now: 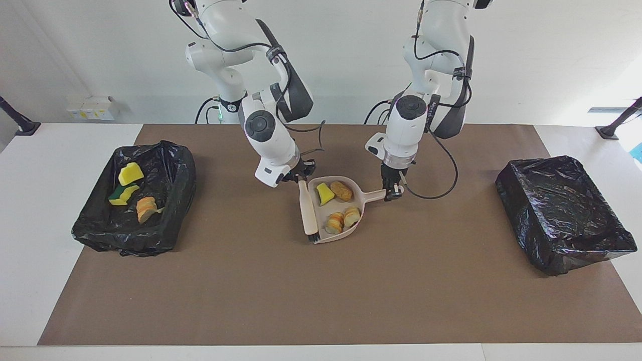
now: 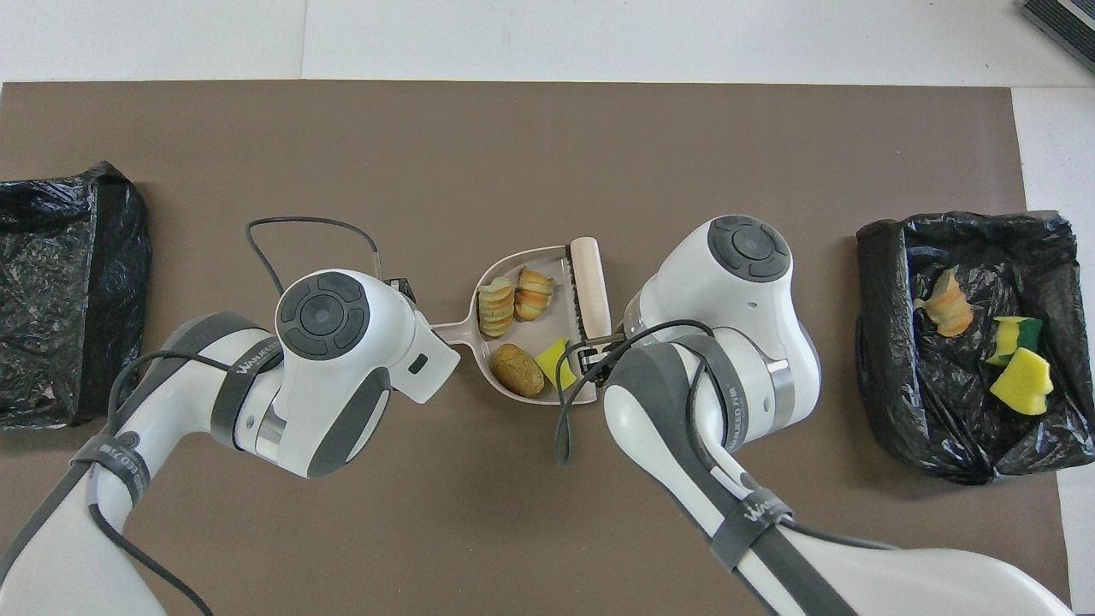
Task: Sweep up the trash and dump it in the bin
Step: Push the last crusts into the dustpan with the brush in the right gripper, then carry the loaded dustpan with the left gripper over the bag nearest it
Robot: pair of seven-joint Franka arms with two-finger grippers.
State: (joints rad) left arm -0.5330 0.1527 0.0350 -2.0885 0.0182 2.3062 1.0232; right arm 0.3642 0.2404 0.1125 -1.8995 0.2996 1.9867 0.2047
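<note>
A smooth beige plastic dustpan (image 1: 346,213) lies on the brown mat (image 1: 321,291) that covers the middle of the bench (image 1: 60,281). Its thin handle is pinched in the jaws of the left gripper (image 1: 392,193). The right gripper (image 1: 299,177) has its jaws pressed onto the rounded beige handle of a brush (image 1: 307,210), which lies along the pan's straight open lip, black bristles along the side facing into the pan.

Four bits of trash sit in the pan. Two ridged, pale-orange foam lumps (image 1: 343,219) touch each other toward the back of the pan. Nearer the robots lie a wedge of yellow sponge (image 1: 324,193) and, beside it, a rough brown-orange lump (image 1: 342,190).

At the right arm's end stands a bin (image 1: 175,200) lined with crinkled, glossy black plastic. It holds three more bits: a yellow sponge block (image 1: 130,173), a yellow piece with a green face (image 1: 122,195) and a striped orange foam chunk (image 1: 146,208). A second bin (image 1: 562,215), lined the same way, stands at the left arm's end.
</note>
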